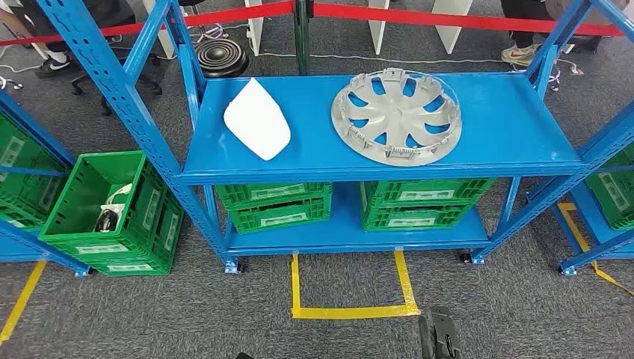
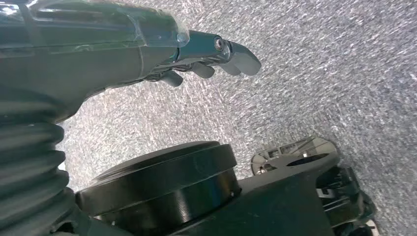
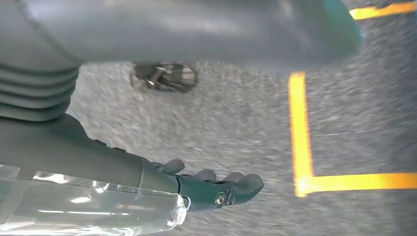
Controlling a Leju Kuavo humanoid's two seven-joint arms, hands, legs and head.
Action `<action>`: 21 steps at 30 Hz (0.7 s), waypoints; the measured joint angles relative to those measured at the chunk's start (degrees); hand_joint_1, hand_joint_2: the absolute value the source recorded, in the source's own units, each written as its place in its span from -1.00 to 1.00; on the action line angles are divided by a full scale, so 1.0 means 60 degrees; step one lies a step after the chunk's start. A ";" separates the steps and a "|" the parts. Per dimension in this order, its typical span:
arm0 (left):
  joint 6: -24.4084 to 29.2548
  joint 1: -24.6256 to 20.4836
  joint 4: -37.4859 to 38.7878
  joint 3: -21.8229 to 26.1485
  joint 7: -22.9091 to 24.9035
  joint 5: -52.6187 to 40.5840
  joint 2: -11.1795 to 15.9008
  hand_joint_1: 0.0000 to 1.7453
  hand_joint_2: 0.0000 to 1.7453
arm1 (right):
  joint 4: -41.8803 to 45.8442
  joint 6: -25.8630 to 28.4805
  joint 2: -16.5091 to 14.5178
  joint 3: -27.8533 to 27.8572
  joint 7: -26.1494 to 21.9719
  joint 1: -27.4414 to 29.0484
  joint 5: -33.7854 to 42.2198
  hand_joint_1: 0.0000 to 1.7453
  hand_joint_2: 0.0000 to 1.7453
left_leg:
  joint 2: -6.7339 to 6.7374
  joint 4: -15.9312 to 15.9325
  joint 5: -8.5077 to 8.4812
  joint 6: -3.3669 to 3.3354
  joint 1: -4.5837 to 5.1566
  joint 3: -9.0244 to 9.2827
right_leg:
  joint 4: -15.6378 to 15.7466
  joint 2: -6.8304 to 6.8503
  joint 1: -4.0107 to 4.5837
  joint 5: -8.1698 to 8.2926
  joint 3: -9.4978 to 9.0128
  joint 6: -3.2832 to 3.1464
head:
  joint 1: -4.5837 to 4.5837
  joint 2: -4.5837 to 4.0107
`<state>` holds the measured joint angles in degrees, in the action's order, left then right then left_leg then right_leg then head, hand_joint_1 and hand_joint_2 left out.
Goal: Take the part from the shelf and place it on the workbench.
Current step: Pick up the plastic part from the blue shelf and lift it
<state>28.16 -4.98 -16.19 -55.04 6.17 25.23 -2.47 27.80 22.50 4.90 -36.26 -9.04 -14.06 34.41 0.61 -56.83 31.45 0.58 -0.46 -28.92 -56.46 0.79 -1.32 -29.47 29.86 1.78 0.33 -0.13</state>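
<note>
Two parts lie on the top deck of the blue metal shelf in the head view: a silver-grey plastic wheel cover with curved spokes towards the right of the deck, lying flat with its ribbed inner side up, and a smooth white rounded plastic panel towards the left, well apart from it. Neither part is touched by anything. On the shelf's lower deck stand green plastic crates, stacked in two piles side by side. To the left, beside a neighbouring blue rack, an open green crate holds a few small items too small to identify. On the grey carpet floor in front of the shelf, yellow tape marks three sides of a square. Beyond the shelf runs a red barrier band, with shoes of persons standing behind it. The left robot hand hangs over the carpet in its wrist view, fingers slightly curled, apart and holding nothing. The right robot hand likewise hangs above the carpet near the yellow tape, fingers loosely extended and empty.
</note>
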 joint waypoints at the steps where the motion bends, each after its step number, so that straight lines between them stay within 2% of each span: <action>1: 0.0002 -0.0007 0.0002 -0.0006 -0.0019 0.0016 -0.0001 -1.00 1.00 | 0.0092 0.0011 0.0020 0.0000 0.0033 -0.0010 -0.0155 -1.00 -0.33 | 0.0000 0.0000 0.0000 0.0000 0.0000 0.0000 | 0.0000 0.0000 0.0000 0.0000 0.0000 0.0000 | 0.0000 0.0000; 2: 0.0004 -0.0013 0.0004 -0.0016 -0.0035 0.0033 -0.0002 -1.00 1.00 | 0.0187 0.0022 0.0042 0.0000 0.0062 -0.0019 -0.0305 -1.00 0.00 | 0.0000 0.0000 0.0000 0.0000 0.0000 0.0000 | 0.0000 0.0001 0.0000 0.0000 0.0000 0.0000 | 0.0000 0.0000; 4: 0.0010 -0.0037 0.0011 -0.0072 -0.0106 0.0097 -0.0004 -1.00 1.00 | 0.0564 0.0060 0.0146 0.0006 0.0184 -0.0052 -0.0900 -1.00 1.00 | 0.0000 0.0000 0.0000 0.0000 0.0000 0.0000 | 0.0000 0.0001 -0.0001 0.0000 0.0000 0.0000 | 0.0000 0.0000; 21: -0.0110 -0.0155 0.0076 -0.0157 -0.1025 0.0815 -0.0056 -1.00 1.00 | 0.4157 0.0265 0.1078 0.0427 0.1044 -0.0178 -0.5981 -1.00 1.00 | -0.0017 -0.0005 0.0000 0.0000 0.0000 0.0004 | 0.0001 -0.0006 -0.0001 0.0003 0.0000 0.0004 | 0.0001 0.0000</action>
<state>27.50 -5.90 -15.73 -55.98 0.02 30.12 -2.80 52.74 24.09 11.36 -33.70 -2.78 -15.12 -1.48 0.51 -56.86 31.45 0.58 -0.46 -28.90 -56.45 0.75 -1.33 -29.46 29.86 1.80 0.33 -0.13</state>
